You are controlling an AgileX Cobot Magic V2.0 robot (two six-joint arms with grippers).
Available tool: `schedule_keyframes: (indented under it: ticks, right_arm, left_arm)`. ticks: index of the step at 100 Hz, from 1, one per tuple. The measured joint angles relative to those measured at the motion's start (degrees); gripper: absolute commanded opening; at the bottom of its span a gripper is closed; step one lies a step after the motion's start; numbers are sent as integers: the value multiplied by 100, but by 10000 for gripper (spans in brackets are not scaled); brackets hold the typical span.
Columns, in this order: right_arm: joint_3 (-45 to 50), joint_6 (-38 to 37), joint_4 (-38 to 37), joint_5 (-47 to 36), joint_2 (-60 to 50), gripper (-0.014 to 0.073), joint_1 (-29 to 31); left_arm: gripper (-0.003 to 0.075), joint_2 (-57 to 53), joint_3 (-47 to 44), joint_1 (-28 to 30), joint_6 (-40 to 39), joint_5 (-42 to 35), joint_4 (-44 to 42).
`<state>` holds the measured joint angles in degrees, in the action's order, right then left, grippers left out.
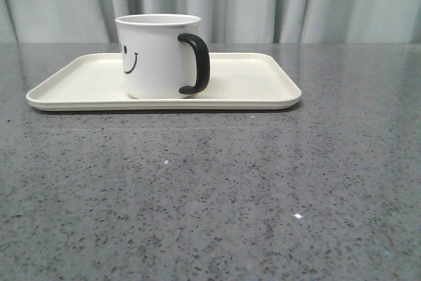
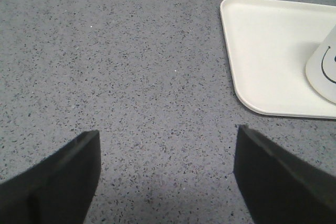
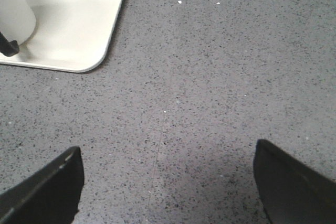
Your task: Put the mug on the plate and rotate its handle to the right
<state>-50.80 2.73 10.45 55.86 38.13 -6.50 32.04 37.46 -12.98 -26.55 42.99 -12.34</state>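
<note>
From the front, the mug [image 1: 158, 56] stands upright on the plate [image 1: 256, 83], left of its middle, with the handle [image 1: 197, 63] out to the right as the task wants, and bare table [image 1: 263, 195] lies all around with no arm in view. The left wrist view has the left gripper [image 2: 167, 169] spread wide over bare stone, holding nothing, the plate's rounded corner well apart from it. The right wrist view shows the right gripper [image 3: 168, 182] likewise parted and empty, clear of the plate's edge, so either arm looks free to move.
</note>
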Motion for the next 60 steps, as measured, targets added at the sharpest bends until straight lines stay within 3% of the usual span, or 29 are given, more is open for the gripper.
schedule_keyframes:
  ticks: [15, 31, 60]
  right_arm:
    - [-4, 157, 353, -184, 0, 648, 0]
    - [-103, 785, 1226, -296, 169, 648, 0]
    - [-1090, 1502, 2083, -100, 1295, 648, -43]
  left_arm:
    - [512, 0, 0, 0, 0, 10, -12]
    - [512, 0, 0, 0, 0, 10, -12]
    - [512, 0, 0, 0, 0, 10, -12]
